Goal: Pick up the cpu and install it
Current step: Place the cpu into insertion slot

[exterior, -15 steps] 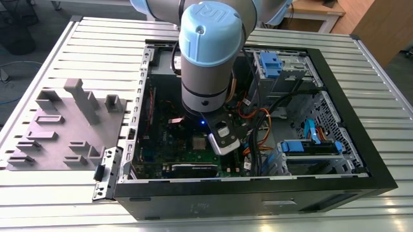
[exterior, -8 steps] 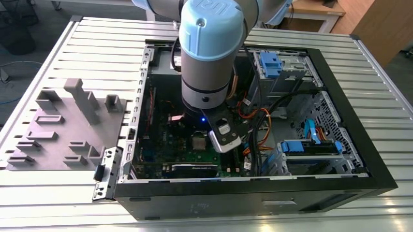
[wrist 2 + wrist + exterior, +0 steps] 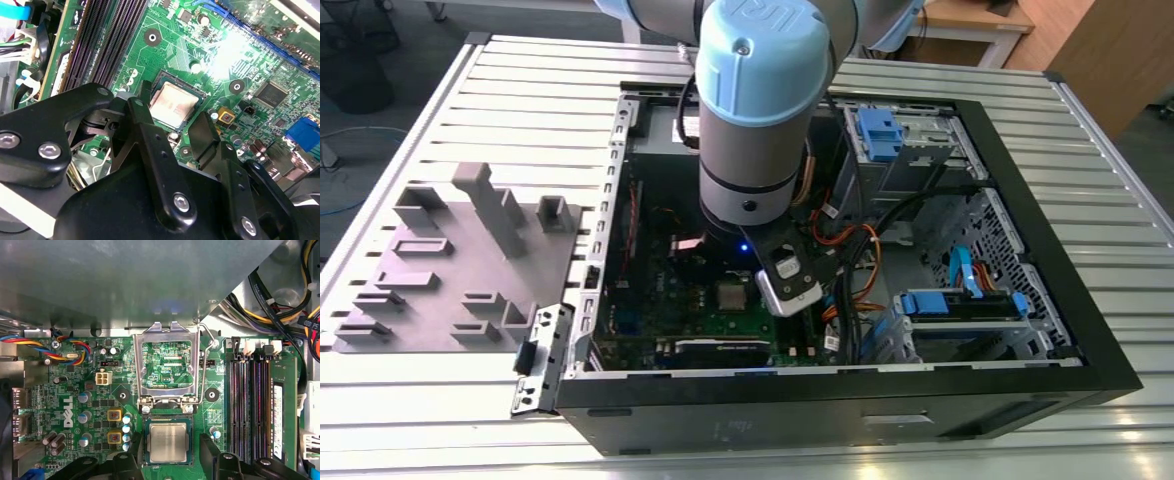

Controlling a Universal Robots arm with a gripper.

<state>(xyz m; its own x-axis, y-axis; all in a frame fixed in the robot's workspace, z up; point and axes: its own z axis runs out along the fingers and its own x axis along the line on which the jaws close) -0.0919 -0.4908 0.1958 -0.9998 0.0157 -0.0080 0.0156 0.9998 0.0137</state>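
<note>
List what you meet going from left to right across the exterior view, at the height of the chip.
Grey moulded plastic fixture tray → small silvery square cpu → blue plastic drive caddy. The arm and the black case overlap these, so they are left out.

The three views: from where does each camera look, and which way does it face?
Exterior view: off the arm, high beside the open computer case, looking down into it; the arm reaches inside.
First wrist view: on the arm, facing straight down at the motherboard; the gripper, jaws open, flanks the cpu.
Second wrist view: on the arm, slanting across the motherboard; the gripper's black links show in front.
Both wrist views share the cpu in its socket.
</note>
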